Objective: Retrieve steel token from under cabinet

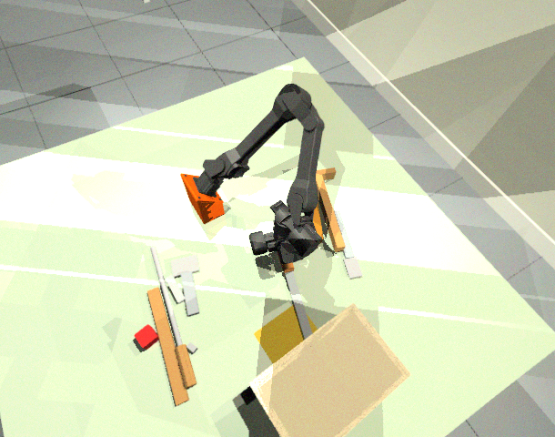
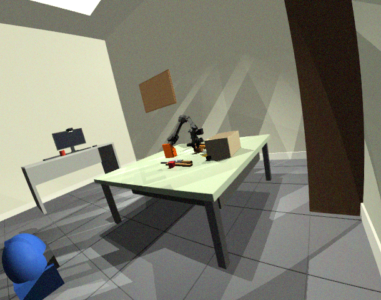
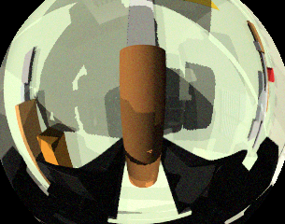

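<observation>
- I'm looking down on the pale green counter (image 1: 409, 226), and my dark claw (image 1: 287, 256) sits low over it, just short of the tan box-shaped cabinet (image 1: 334, 371).
- The claw is clamped on the round brown wooden handle (image 3: 141, 119) of a long tool; in the wrist view that handle fills the middle of the picture, pinched between the dark fingers.
- From the handle, the tool's flat grey blade (image 1: 298, 305) runs straight toward the cabinet, and its far end goes out of sight at the cabinet's front edge.
- The blade crosses the yellow marked square (image 1: 277, 333) on the counter right in front of the cabinet.
- The flat steel token: I can't find it in any view, so I can't tell where it lies.
- Off to one side I see a spare set of tools: a long orange wooden strip (image 1: 167, 348), a thin grey rod (image 1: 167, 300) beside it, and a pale grey T-shaped piece (image 1: 187, 282) near them.
- A small red block (image 1: 146, 336) lies just beside the orange strip, apart from it.
- Another orange-handled tool (image 1: 331, 216) lies beside the arm, on the far side from the spares.
- The arm's orange base block (image 1: 203, 201) stands well back from the cabinet.
</observation>
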Tool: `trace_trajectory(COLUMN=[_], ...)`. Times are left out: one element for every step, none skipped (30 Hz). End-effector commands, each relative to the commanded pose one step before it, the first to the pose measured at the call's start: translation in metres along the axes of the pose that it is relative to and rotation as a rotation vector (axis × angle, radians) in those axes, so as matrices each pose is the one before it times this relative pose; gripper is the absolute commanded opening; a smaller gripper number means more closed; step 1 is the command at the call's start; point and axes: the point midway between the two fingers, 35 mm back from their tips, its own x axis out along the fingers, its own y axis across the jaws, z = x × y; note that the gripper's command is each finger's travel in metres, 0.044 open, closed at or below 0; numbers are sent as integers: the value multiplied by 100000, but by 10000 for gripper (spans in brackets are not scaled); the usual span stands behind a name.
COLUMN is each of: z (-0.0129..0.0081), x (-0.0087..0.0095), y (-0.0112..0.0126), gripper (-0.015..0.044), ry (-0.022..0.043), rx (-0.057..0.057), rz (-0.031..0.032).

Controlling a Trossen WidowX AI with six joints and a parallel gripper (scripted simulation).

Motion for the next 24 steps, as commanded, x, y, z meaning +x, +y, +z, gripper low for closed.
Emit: trace_trajectory(z=[-677,-113,-113,-113,-113,-113,-113,-113,-114,-106,-105,-105,-105,-106,-107,-107,-107,-107,-108,121,165,113,-22,-33], x=[77,0,0,0,0,1,1,1,1,1,1,2,2,2,2,2,2,3,3,-22,-36,-37,-8,-13], y=[-49,8,8,8,8,8,9,8,9,9,9,8,9,10,11,12,14,13,18,12,24,43,19,29], gripper=[0,0,0,0,0,0,0,0,0,0,0,0,0,0,0,0,0,0,0,0,0,0,0,0], ry=[324,5,5,5,5,5,5,5,5,5,5,5,5,5,5,5,5,5,5,-75,-121,-133,8,13], rx=[323,5,5,5,5,5,5,5,5,4,4,4,4,4,4,4,4,4,4,-63,-93,-115,14,22], rz=[-72,0,0,0,0,1,1,1,1,1,2,2,2,2,3,3,3,4,4,15,16,16,-1,-1])
